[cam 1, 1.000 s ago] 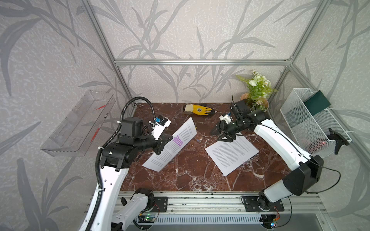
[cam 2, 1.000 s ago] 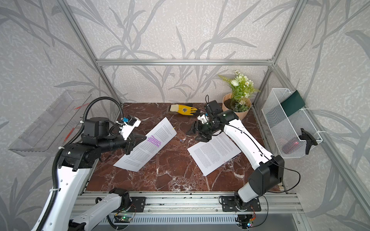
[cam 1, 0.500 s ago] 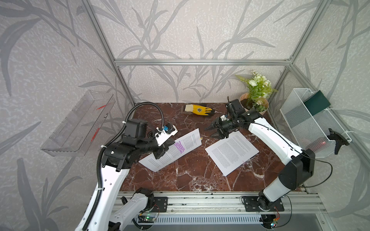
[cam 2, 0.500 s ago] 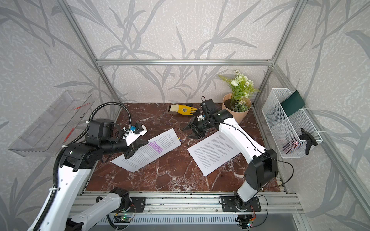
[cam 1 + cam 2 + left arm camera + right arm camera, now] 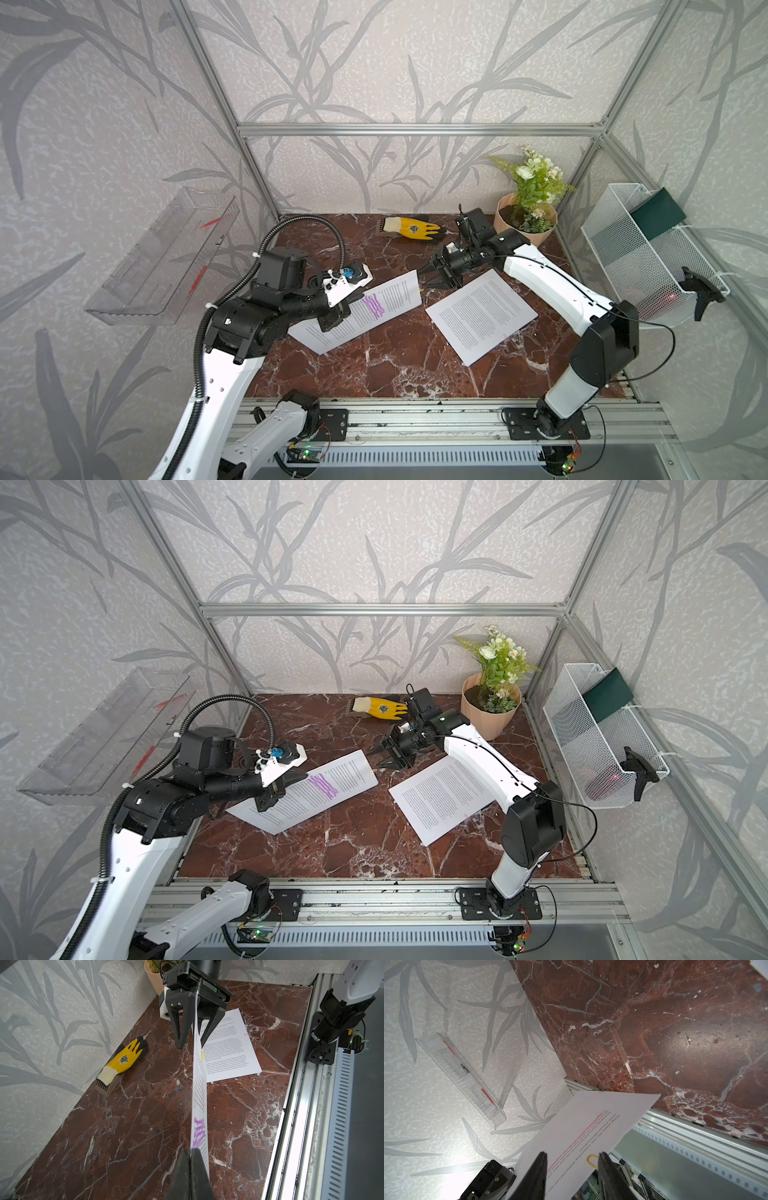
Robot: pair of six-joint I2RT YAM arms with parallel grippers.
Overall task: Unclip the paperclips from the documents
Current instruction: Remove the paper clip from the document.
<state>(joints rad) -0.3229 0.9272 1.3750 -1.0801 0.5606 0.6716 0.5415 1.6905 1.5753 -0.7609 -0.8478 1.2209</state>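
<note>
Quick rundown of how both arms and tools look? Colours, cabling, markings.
White links and black joint housings on both. The left arm carries a thick black corrugated conduit and a white wrist mount with a blue part; the right arm has a thin black cable. The left tool and right tool are black with tapered, pointed fingers.
</note>
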